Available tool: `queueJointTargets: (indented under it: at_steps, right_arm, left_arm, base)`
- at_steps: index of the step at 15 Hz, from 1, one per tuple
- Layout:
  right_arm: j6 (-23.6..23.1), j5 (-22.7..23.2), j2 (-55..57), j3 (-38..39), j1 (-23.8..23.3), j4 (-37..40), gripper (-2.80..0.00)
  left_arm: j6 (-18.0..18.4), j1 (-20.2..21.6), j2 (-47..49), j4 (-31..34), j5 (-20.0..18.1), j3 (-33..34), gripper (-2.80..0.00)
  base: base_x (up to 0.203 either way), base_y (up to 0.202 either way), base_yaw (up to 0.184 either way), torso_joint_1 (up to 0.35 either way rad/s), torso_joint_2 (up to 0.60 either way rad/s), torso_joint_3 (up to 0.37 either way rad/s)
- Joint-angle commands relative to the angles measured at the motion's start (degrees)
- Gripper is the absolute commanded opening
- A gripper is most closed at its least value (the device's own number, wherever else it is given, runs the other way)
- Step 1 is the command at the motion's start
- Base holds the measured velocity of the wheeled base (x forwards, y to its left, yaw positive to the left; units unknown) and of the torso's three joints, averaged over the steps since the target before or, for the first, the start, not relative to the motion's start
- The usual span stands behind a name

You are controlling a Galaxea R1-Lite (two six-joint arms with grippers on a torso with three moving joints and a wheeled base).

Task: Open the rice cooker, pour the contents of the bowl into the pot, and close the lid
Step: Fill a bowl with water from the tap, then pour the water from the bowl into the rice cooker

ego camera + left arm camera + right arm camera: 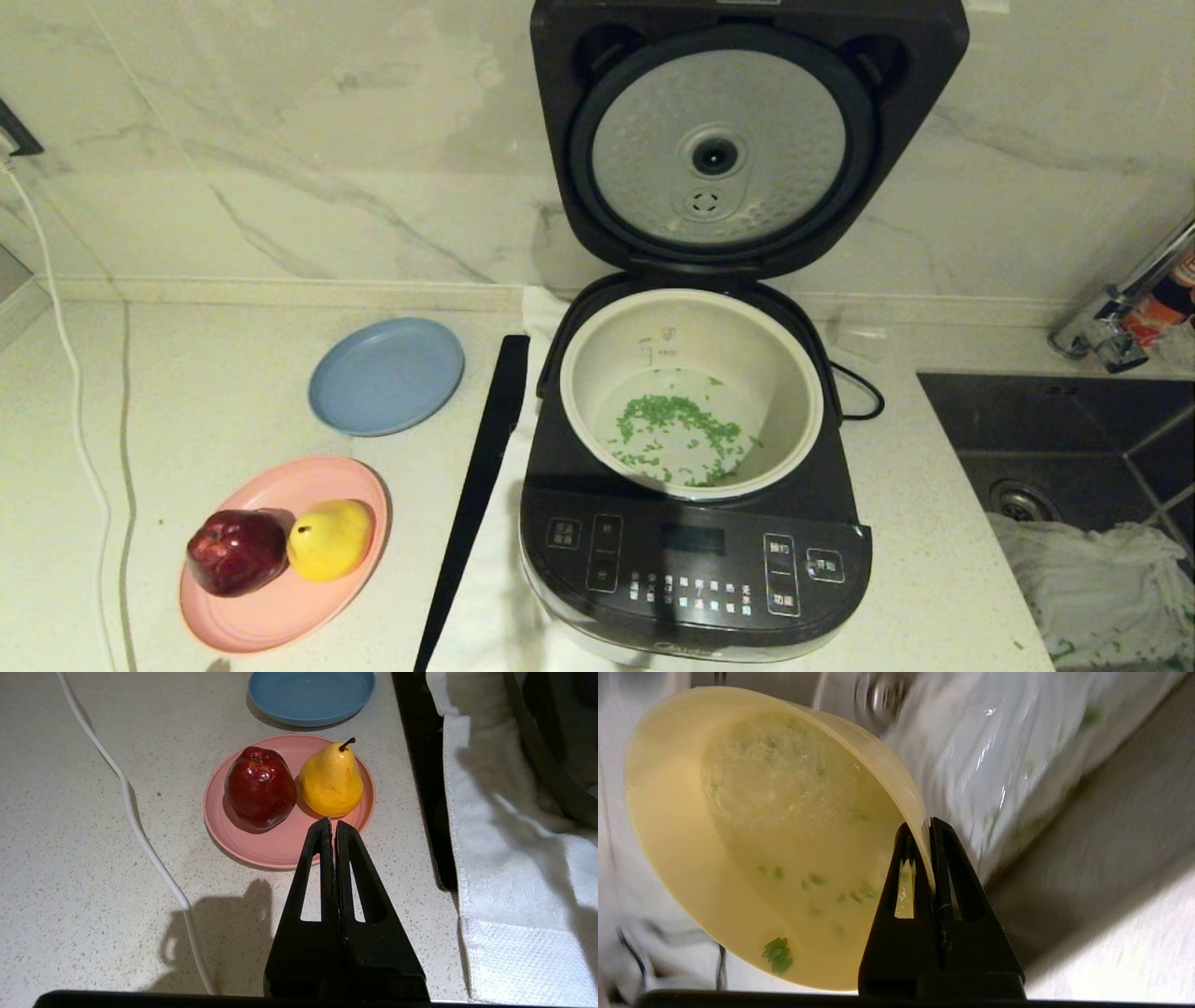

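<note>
The rice cooker (695,560) stands on the counter with its lid (719,140) swung fully up, showing the dimpled silver disc. Inside, the cream pot (756,345) holds scattered green bits (677,429) on its bottom. Neither arm shows in the head view. In the right wrist view my right gripper (930,823) is shut on the rim of the pale-yellow bowl (691,858), which is roughly upright over a white cloth, with cloudy water and green bits (776,954) inside. My left gripper (333,822) is shut and empty, hovering over the counter near the pink plate.
A blue plate (386,375) and a pink plate (280,607) with a red apple (236,551) and a yellow pear (330,539) lie left of the cooker. A black strip (476,495) and a white cable (75,401) run along the counter. The sink (1074,439) with a cloth (1092,579) is on the right.
</note>
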Motion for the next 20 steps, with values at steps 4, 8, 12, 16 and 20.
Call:
queueJointTargets:
  at_steps: [4,8,12,16,20]
  right_arm:
    - [-1.6,-2.4,-16.7,14.1,8.3,0.5,-2.8]
    - [-1.7,-4.8,-26.3,18.8,17.3,2.2,-2.8]
    - [-1.7,-5.5,-30.7,19.6,23.7,8.4,-2.8]
    - [-1.4,-5.4,-31.4,19.4,29.8,14.2,-2.8]
    - [-1.3,-5.4,-33.0,19.7,34.1,16.0,-2.8]
  left_arm:
    - [0.0,0.0,0.0,0.0,0.0,0.5,-2.8]
    - [0.0,0.0,0.0,0.0,0.0,0.5,-2.8]
    - [0.0,0.0,0.0,0.0,0.0,0.5,-2.8]
    - [0.0,0.0,0.0,0.0,0.0,0.5,-2.8]
    - [0.0,0.0,0.0,0.0,0.0,0.5,-2.8]
  base:
    - [0.0,0.0,0.0,0.0,0.0,0.0]
    - [0.0,0.0,0.0,0.0,0.0,0.0]
    - [0.0,0.0,0.0,0.0,0.0,0.0]
    - [0.0,0.0,0.0,0.0,0.0,0.0]
    - [0.0,0.0,0.0,0.0,0.0,0.0]
